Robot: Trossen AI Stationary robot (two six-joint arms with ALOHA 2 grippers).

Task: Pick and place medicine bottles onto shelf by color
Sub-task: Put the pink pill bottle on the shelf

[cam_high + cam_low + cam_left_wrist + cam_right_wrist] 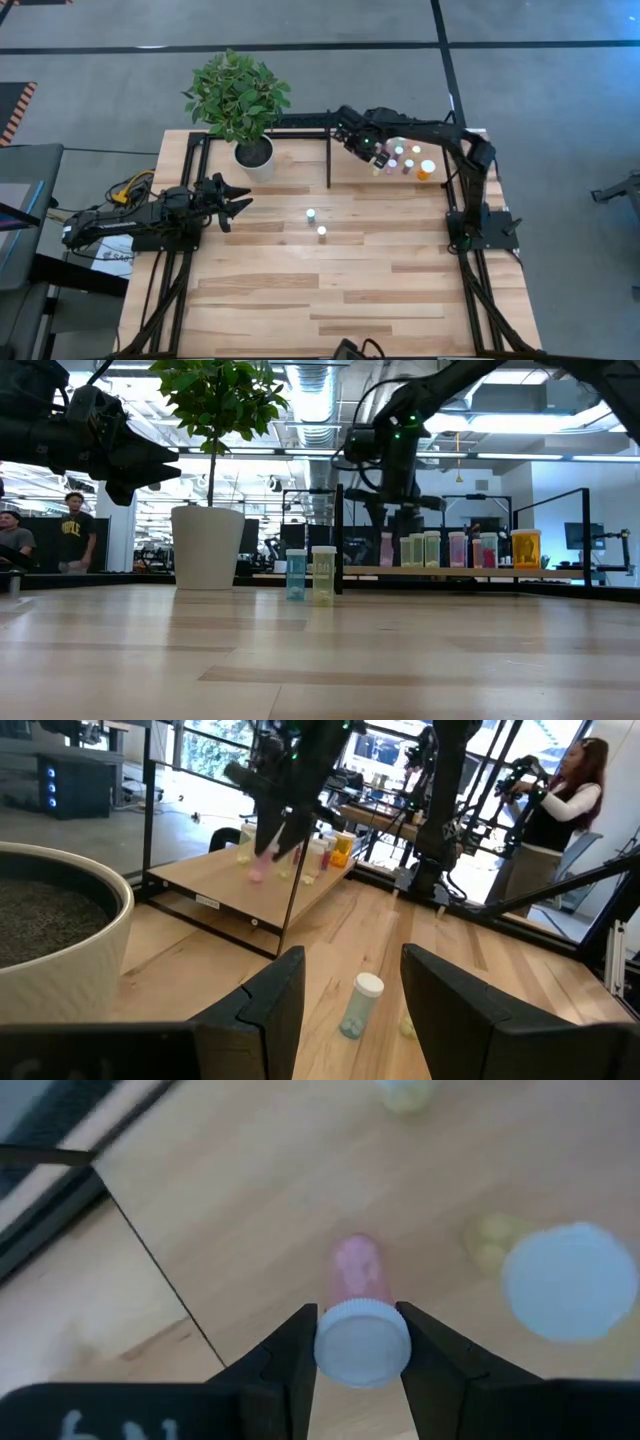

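No brand or label can be read on any bottle; there are a few white characters on the right end effector's own housing in its wrist view, cut off and unreadable. Two medicine bottles stand on the open worktop [380, 300] near its middle, close together: a blue-tinted bottle [296, 573] and a yellow-green bottle [323, 575], each with a round white cap. On the shelf [455, 170] at the far right of the worktop a cluster of capped bottles stands, about seven in the low view, greenish and pink ones plus one larger orange bottle [526, 548] at the end. The right end effector [362, 1342] reaches over the shelf's near-left part, its fingers pinching the white cap of a pink bottle [356, 1270] held just above the shelf board. The left end effector [238, 201] is held raised and stretched out over the left side of the worktop, pointing toward the two loose bottles, its fingers parted with nothing between them. One potted plant [240, 100] in a white pot stands at the far edge.
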